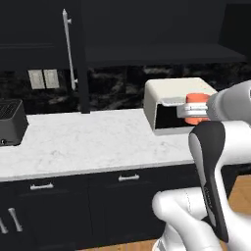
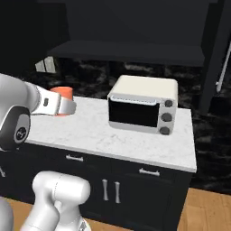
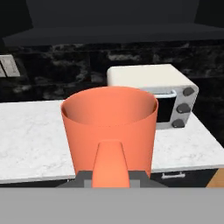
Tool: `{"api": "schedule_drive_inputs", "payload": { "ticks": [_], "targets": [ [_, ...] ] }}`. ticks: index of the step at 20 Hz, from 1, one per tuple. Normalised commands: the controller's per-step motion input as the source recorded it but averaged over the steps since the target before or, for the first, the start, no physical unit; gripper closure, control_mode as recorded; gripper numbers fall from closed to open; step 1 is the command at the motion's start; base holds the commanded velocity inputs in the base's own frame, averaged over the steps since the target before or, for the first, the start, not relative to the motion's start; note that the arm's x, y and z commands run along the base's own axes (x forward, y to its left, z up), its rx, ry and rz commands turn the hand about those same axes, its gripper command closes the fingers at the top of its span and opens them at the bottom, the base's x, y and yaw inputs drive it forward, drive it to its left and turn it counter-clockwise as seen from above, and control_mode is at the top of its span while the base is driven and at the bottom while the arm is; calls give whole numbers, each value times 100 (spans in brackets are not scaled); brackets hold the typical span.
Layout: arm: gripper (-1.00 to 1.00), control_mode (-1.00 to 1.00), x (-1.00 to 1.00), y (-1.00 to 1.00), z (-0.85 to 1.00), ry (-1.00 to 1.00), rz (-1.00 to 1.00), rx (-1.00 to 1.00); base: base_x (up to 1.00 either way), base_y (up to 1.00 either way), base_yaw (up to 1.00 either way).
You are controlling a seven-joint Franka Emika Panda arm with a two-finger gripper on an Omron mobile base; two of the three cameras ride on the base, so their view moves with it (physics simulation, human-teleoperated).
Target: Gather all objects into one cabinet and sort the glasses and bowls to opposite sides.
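Note:
A salmon-orange cup (image 3: 109, 127) stands upright right in front of the hand camera, its handle (image 3: 110, 164) turned toward me. My gripper (image 3: 110, 177) is shut on that handle, and the fingertips are mostly hidden behind it. From the base, the cup (image 1: 197, 99) (image 2: 63, 93) hangs above the white counter (image 1: 88, 142), held by the gripper (image 1: 192, 109) (image 2: 65, 107) beside the toaster oven. The black wall cabinet (image 1: 147, 29) (image 2: 131, 27) stands open, with its dark shelf (image 1: 157, 55) (image 2: 126, 52) bare and its door (image 1: 81, 59) (image 2: 215, 54) swung out. The bowls are out of view.
A cream toaster oven (image 1: 169, 98) (image 2: 144, 106) (image 3: 153, 83) sits on the counter by the backsplash. A black appliance (image 1: 11, 122) is at the far left. Lower cabinets with short pulls (image 1: 128, 177) run under the counter edge.

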Motion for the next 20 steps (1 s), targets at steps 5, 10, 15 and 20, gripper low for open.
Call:
{"api": "schedule_drive_inputs", "payload": {
  "ticks": [5, 10, 15, 20],
  "targets": [
    [100, 100, 0, 0, 0, 0, 0, 0, -56, 24, 92],
    [100, 100, 0, 0, 0, 0, 0, 0, -18, 0, 100],
    [100, 100, 0, 0, 0, 0, 0, 0, -18, 0, 100],
    [100, 100, 0, 0, 0, 0, 0, 0, -3, 5, 99]
  ]
}}
